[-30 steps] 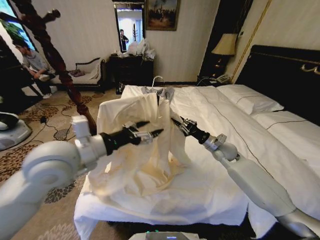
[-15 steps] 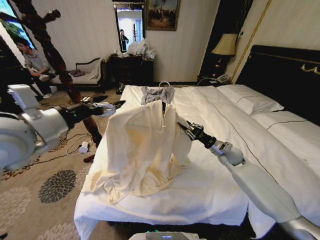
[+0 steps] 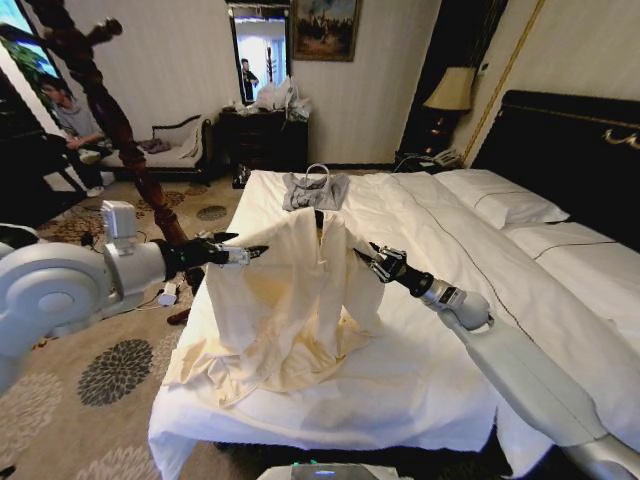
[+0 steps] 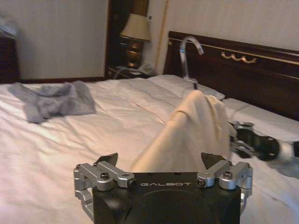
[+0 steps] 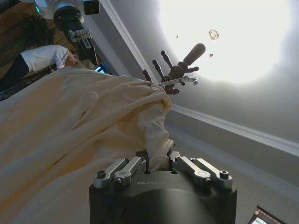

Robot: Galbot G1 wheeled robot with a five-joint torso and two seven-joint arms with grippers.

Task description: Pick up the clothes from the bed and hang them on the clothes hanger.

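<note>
Shirt (image 3: 290, 300), cream thin fabric, hangs tented from right claw (image 3: 372, 260), pinched shut; left claw (image 3: 240, 252) spread wide beside its shoulder.

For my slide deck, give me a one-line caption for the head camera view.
Right gripper holds the cream shirt up over the bed; left gripper open at its shoulder.
</note>
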